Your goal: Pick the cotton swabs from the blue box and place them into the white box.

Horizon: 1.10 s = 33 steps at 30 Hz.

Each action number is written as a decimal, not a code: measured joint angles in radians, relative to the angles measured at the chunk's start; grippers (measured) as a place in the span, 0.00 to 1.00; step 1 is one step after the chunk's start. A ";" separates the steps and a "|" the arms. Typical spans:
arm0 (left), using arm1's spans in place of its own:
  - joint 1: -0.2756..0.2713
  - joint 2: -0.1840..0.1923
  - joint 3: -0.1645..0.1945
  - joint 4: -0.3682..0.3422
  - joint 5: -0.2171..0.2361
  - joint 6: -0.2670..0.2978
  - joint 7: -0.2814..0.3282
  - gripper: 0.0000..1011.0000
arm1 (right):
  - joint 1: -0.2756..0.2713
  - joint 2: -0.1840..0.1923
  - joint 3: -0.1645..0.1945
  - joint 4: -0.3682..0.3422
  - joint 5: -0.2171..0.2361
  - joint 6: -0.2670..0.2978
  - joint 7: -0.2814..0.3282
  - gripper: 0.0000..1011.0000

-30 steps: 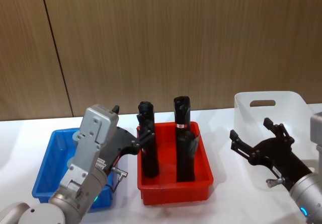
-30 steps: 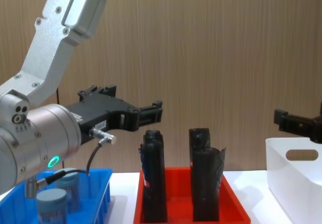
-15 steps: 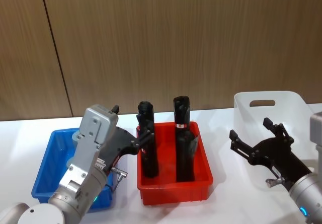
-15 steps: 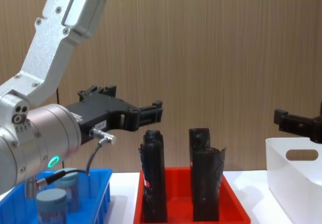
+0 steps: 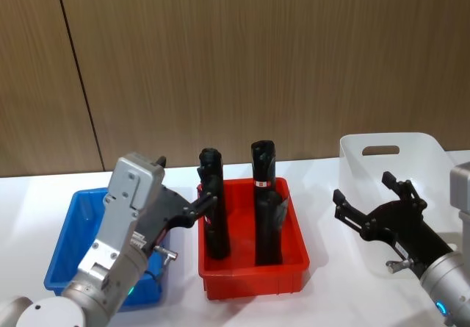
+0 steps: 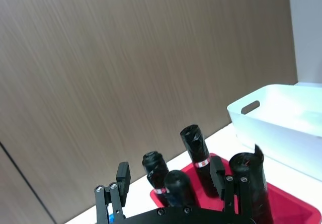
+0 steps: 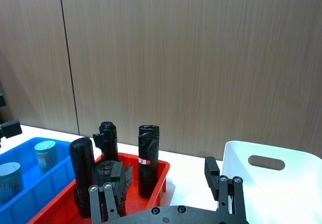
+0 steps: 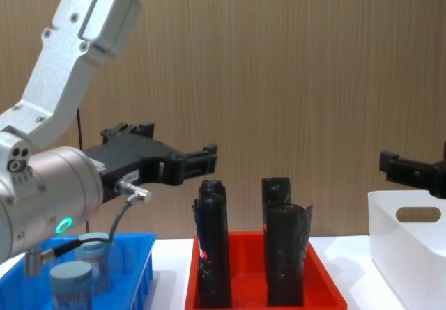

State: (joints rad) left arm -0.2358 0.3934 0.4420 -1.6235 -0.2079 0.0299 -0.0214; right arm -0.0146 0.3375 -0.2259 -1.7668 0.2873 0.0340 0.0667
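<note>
Over the blue box (image 5: 73, 217) edge nearest the red tray (image 5: 253, 279), hovering with the left end effector (image 5: 183, 187) spread wide, empty. At the approach step, with cotton swabs (image 8: 70, 282) upright in that box. Next, probably: tilt down, lower around one jar, close. Parked near the white box (image 5: 426, 147) with the right end effector (image 5: 363, 187) wide too. Since a second ago, pulled back slightly leftward.

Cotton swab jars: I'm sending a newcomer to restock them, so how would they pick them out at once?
On the white table, the blue box is the bin at the robot's left end. The cotton swab jars stand upright in it: short, clear, with pale grey-blue lids, unlike the tall black rolls in the red tray alongside.
</note>
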 joint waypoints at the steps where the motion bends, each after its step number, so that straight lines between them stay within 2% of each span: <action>1: 0.001 0.002 -0.001 0.000 -0.002 0.004 0.000 0.99 | 0.000 0.000 0.000 0.000 0.000 0.000 0.000 0.99; 6: 0.009 0.016 -0.014 -0.006 -0.017 0.022 0.006 0.99 | 0.000 0.000 0.000 0.000 0.000 0.000 0.000 0.99; 11: 0.025 0.037 -0.032 -0.017 -0.051 0.050 0.035 0.99 | 0.000 0.000 0.000 0.000 0.000 0.000 0.000 0.99; 22: 0.066 0.085 -0.078 -0.042 -0.160 0.127 0.104 0.99 | 0.000 0.000 0.000 0.000 0.000 0.000 0.000 0.99; 33: 0.076 0.098 -0.108 -0.013 -0.260 0.196 0.125 0.99 | 0.000 0.000 0.000 0.000 0.000 0.000 0.000 0.99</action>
State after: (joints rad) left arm -0.1595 0.4917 0.3337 -1.6361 -0.4683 0.2261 0.1035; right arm -0.0146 0.3375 -0.2259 -1.7667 0.2873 0.0341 0.0667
